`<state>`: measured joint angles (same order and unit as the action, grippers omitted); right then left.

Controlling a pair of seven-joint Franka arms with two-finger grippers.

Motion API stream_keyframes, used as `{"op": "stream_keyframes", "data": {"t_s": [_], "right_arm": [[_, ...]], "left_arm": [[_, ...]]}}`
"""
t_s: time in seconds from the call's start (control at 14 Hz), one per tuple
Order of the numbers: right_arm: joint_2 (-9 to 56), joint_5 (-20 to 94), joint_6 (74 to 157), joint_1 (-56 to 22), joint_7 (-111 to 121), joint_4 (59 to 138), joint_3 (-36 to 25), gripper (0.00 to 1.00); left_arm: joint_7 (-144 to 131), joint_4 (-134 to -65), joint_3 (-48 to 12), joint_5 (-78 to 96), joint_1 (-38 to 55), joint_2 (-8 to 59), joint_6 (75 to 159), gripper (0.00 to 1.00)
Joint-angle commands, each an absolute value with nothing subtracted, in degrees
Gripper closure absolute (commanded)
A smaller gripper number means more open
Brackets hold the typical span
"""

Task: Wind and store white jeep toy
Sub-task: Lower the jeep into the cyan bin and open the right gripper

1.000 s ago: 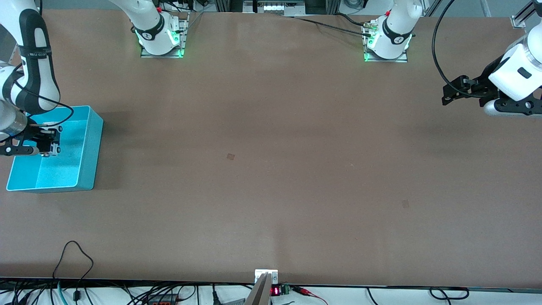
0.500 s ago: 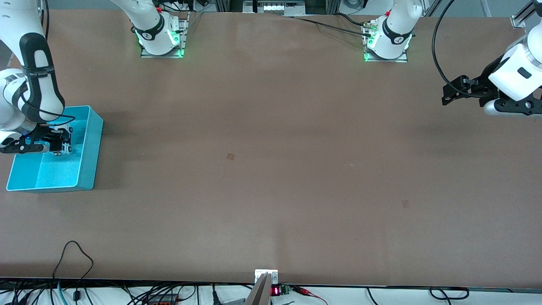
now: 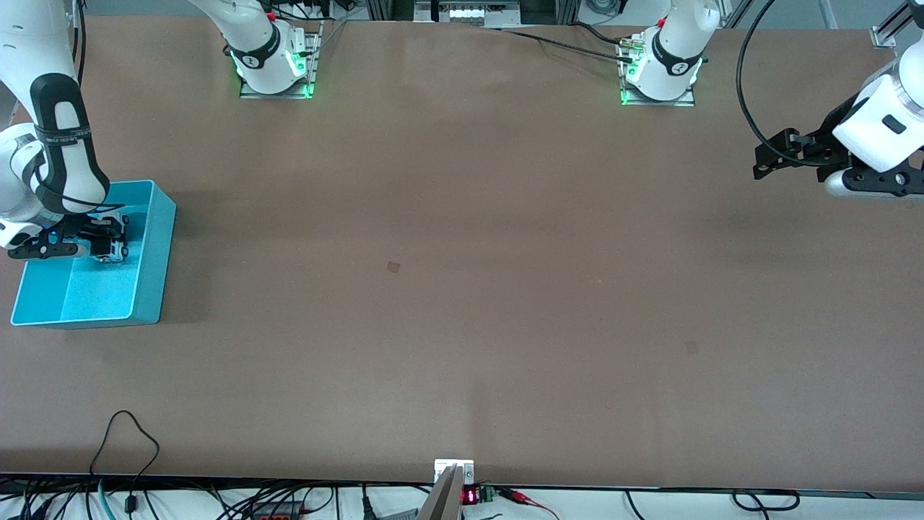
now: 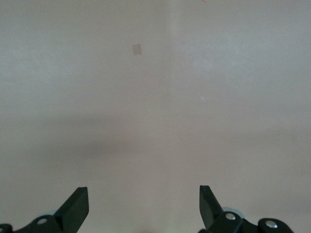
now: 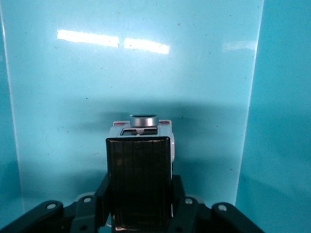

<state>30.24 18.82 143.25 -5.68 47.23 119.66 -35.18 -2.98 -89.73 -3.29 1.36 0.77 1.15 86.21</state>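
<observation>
Low inside the blue bin (image 3: pixel 155 238), at nine o'clock on the table (image 3: pixel 462 289): white jeep toy (image 5: pixel 141 133), clamped in right gripper (image 3: pixel 112 249). Left gripper (image 3: pixel 765 162), three o'clock, idle, fingers apart. Risk: an early release lets the jeep bounce out.

Brown matte worktop (image 3: pixel 462 238); black cables (image 3: pixel 130 448) along camera-side edge; green lights (image 3: pixel 289 72) at base plates; even overhead lighting.

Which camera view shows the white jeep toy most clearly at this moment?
The right wrist view: the white jeep toy fills its middle, clamped in the right gripper inside the blue bin. The front view shows only a tiny pale speck. The left wrist view shows bare table.
</observation>
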Motion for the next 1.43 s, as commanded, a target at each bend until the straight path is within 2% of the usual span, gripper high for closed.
{"op": "stream_keyframes", "data": {"t_s": [0.0, 0.07, 0.29, 0.64, 1.07, 1.36], "right_arm": [[30.1, 20.2, 143.5, -5.0, 48.9, 119.5, -34.3, 0.46], [30.1, 20.3, 143.5, -4.9, 48.9, 119.4, -34.2, 0.1], [28.2, 20.2, 142.9, -5.5, 49.7, 118.8, -34.2, 0.0], [22.8, 20.1, 140.3, -10.8, 53.1, 115.9, -34.5, 0.0], [21.3, 20.2, 125.0, -11.2, 52.0, 104.5, -34.4, 0.0], [17.8, 18.3, 120.3, -14.0, 44.0, 104.2, -34.4, 0.0]], "left_arm": [[-3.3, -88.3, -3.5, 1.3, 0.8, 1.6, 85.2, 0.0], [-3.4, -88.3, -3.5, 1.4, 0.8, 1.5, 85.2, 0.0], [-3.3, -88.3, -3.5, 1.4, 0.7, 1.6, 85.2, 0.0], [-3.4, -88.3, -3.6, 1.4, 0.8, 1.5, 83.8, 0.0], [-3.3, -88.3, -3.5, 1.4, 0.8, 1.5, 83.5, 0.0], [-3.4, -88.3, -3.5, 1.5, 0.7, 1.5, 83.5, 0.0]]}}
